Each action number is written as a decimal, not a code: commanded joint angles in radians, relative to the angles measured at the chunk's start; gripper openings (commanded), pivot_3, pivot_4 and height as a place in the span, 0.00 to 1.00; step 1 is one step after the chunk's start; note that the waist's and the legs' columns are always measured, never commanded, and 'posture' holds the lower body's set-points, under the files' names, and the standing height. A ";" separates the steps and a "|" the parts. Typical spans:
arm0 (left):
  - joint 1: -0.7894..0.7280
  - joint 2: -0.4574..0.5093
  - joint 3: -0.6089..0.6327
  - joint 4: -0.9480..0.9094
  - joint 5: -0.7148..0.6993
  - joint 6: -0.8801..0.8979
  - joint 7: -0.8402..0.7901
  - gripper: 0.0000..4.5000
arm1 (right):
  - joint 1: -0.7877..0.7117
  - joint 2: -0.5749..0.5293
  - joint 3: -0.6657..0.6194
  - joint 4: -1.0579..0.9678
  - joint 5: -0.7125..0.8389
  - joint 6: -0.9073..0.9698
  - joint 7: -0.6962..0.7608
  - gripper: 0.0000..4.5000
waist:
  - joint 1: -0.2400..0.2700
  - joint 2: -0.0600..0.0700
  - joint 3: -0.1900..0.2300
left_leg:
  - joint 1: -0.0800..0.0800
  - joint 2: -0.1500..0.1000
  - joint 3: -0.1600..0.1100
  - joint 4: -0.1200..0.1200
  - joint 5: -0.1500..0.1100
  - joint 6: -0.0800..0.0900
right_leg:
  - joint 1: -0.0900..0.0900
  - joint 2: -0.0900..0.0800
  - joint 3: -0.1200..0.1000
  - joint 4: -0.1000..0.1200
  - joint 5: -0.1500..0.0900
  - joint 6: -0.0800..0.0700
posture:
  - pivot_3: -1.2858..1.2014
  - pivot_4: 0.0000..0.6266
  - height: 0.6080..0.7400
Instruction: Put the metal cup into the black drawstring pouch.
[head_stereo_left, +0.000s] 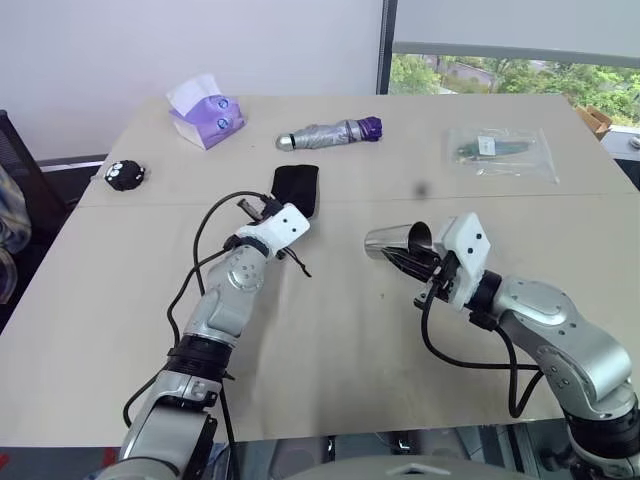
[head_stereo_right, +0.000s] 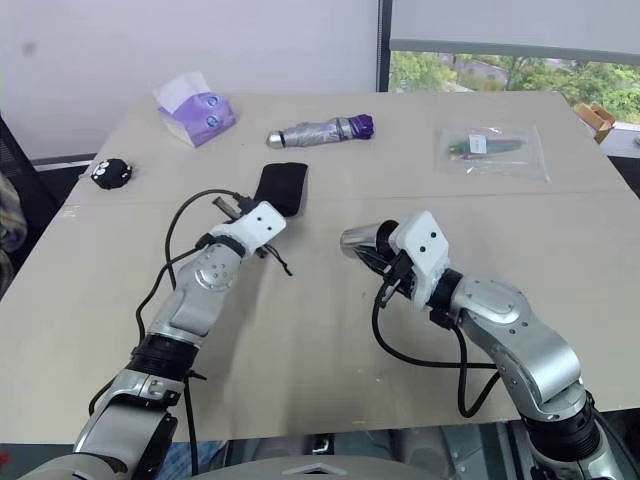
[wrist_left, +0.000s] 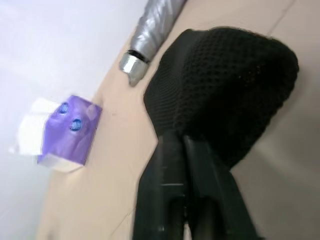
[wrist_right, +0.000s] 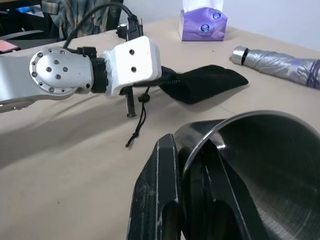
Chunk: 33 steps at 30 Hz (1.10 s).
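A: Quick status, near to far pls.

B: Nearest: right gripper (head_stereo_left: 415, 262), fingers clamped on the rim of the metal cup (head_stereo_left: 395, 241). One finger inside the cup, one outside, per the right wrist view. Cup's held off the table (head_stereo_left: 330, 340), lying on its side, open end toward the wrist, base pointing to the robot's left.

A: Left side?

B: Left gripper (wrist_left: 182, 145) a bit further out, fingers closed on the near edge of the black drawstring pouch (head_stereo_left: 297, 188). Pouch is lifted at that end, rest trails away on the table. Cord w/ toggle (wrist_right: 138, 120) dangles under the wrist.

A: So which step?

B: I'd say pouch just grabbed, cup already in hand. Insertion not started; cup and pouch are well apart, pouch to the left of the cup.

A: Next move needs?

B: Judgement only: the mouth has to be open. Left pinch looks like it has the fabric flat, can't tell if it's one layer or both. If both, the mouth's shut and the cup won't go in. Then bring cup over, base first prob, and lift the pouch so it hangs open. Soft fabric will sag and fold, so alignment matters.

A: Beyond that?

B: Far side: folded umbrella (head_stereo_left: 330, 132) just past the pouch, tissue pack (head_stereo_left: 205, 115) and a small black fuzzy toy (head_stereo_left: 124, 174) to the left, clear plastic bag (head_stereo_left: 500, 152) off right. None in the way.
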 joint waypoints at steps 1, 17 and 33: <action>-0.028 -0.032 0.025 0.018 -0.093 0.057 -0.076 0.02 | -0.023 0.000 -0.003 -0.020 -0.011 -0.026 -0.002 0.00 | 0.003 0.000 0.000 | 0.000 0.000 0.000 0.000 0.000 0.000 | 0.000 0.000 0.000 0.000 0.000 0.000 | 0.52 0.24 1.00; -0.453 -0.166 0.243 -0.191 -0.613 0.946 -0.318 0.02 | -0.187 0.143 0.116 0.096 -0.141 -0.113 -0.048 0.00 | -0.009 -0.006 0.004 | -0.006 -0.002 -0.005 0.000 0.000 -0.001 | -0.002 0.004 -0.003 -0.001 0.000 0.001 | 0.52 0.24 1.00; -0.534 -0.126 0.239 -0.231 -0.815 1.102 -0.366 0.02 | -0.259 0.288 0.143 0.258 -0.325 -0.278 -0.148 0.00 | -0.011 -0.006 0.005 | -0.006 -0.002 -0.006 -0.002 0.004 -0.007 | -0.003 0.003 -0.003 -0.001 0.000 0.001 | 0.52 0.24 1.00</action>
